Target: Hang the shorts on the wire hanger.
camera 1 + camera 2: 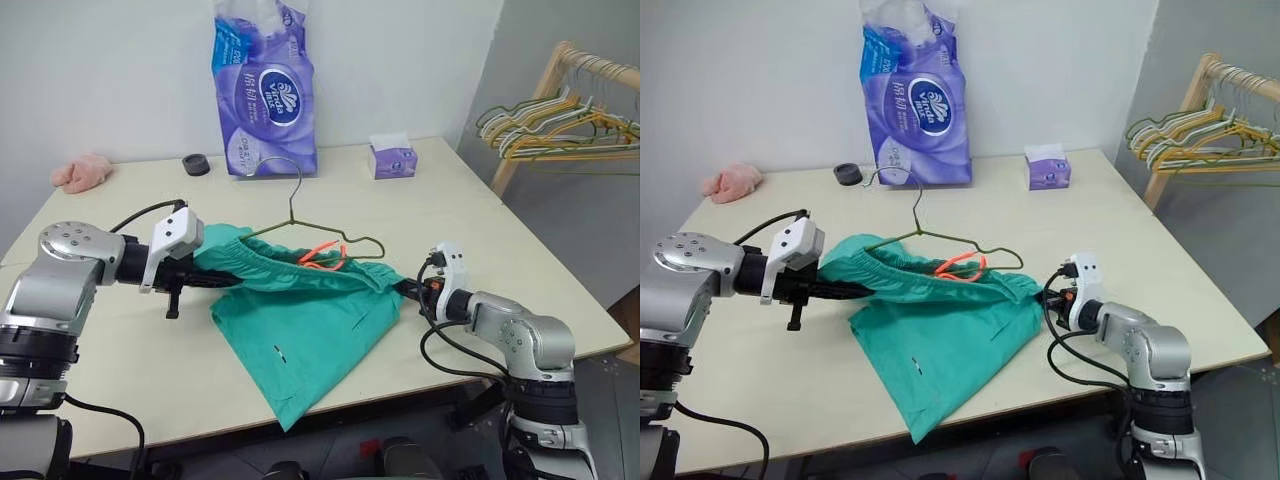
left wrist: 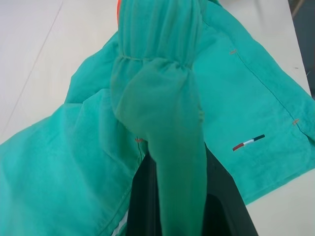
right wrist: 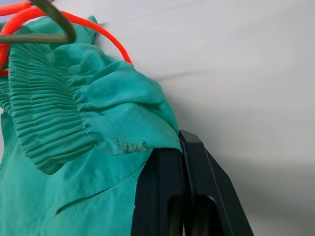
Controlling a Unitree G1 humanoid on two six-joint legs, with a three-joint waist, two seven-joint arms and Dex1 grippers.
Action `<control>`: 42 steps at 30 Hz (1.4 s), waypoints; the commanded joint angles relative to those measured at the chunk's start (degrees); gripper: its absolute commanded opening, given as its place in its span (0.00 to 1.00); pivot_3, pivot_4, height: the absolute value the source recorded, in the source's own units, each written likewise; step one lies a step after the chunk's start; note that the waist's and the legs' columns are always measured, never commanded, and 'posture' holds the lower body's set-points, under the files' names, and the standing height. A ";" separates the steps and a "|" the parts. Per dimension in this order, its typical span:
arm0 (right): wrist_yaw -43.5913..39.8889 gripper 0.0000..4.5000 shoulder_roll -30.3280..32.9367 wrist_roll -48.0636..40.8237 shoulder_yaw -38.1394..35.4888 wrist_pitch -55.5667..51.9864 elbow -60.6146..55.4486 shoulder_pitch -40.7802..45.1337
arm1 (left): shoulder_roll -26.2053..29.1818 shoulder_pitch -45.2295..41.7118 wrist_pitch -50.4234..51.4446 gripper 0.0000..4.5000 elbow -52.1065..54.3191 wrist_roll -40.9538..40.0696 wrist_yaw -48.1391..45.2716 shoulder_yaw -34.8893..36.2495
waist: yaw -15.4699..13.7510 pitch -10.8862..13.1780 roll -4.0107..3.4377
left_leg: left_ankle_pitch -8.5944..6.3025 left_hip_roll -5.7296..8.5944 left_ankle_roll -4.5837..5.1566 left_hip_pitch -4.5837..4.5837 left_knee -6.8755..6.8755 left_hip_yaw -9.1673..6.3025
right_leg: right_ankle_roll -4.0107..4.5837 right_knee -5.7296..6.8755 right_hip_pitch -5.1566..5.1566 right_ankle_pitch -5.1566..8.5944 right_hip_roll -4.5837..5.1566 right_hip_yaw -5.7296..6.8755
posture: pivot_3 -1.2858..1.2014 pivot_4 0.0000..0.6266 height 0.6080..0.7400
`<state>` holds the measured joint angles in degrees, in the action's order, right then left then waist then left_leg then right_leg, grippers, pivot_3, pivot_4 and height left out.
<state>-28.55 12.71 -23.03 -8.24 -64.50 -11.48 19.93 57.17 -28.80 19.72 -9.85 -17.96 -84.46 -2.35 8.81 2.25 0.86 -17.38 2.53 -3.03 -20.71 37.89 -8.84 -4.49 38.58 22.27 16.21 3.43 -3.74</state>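
The teal-green shorts (image 1: 300, 330) lie on the table (image 1: 120, 340), with the waistband lifted and stretched between both grippers. My left gripper (image 1: 228, 279) is shut on the waistband's left end; bunched fabric (image 2: 172, 147) runs between its black fingers. My right gripper (image 1: 405, 289) is shut on the waistband's right end (image 3: 142, 137). The orange drawstring (image 1: 322, 256) hangs out at the middle of the waistband. The wire hanger (image 1: 291, 205) lies with its left end in the waistband opening and its hook towards the wall. Its right corner (image 1: 378, 243) shows; the left part of its lower bar is hidden by the fabric.
A purple tissue pack (image 1: 265, 90) stands at the back of the table, with a small tissue box (image 1: 392, 158) to its right. A black round thing (image 1: 196, 164) and a pink fluffy cloth (image 1: 82, 173) lie at the back left. A wooden rack with several hangers (image 1: 560, 125) stands beyond the table's right edge.
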 commanded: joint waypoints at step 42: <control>3.90 0.01 9.72 -16.28 -6.08 -11.40 -2.69 4.46 | 0.62 0.84 -11.92 0.00 -1.16 6.74 -1.00 -2.33 | 0.81 0.01 -0.04 | -0.01 -0.08 0.01 -0.02 -0.04 -0.05 | 0.04 0.03 0.01 0.03 0.01 0.02 | 0.46 0.00 1.00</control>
<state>-24.79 21.61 -38.16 -13.18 -75.63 -11.96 23.16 56.36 -27.75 9.26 -11.58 -12.06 -84.97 -5.16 9.62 2.26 0.82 -17.39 2.44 -3.02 -20.72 37.85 -8.89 -4.45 38.61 22.28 16.23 3.44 -3.73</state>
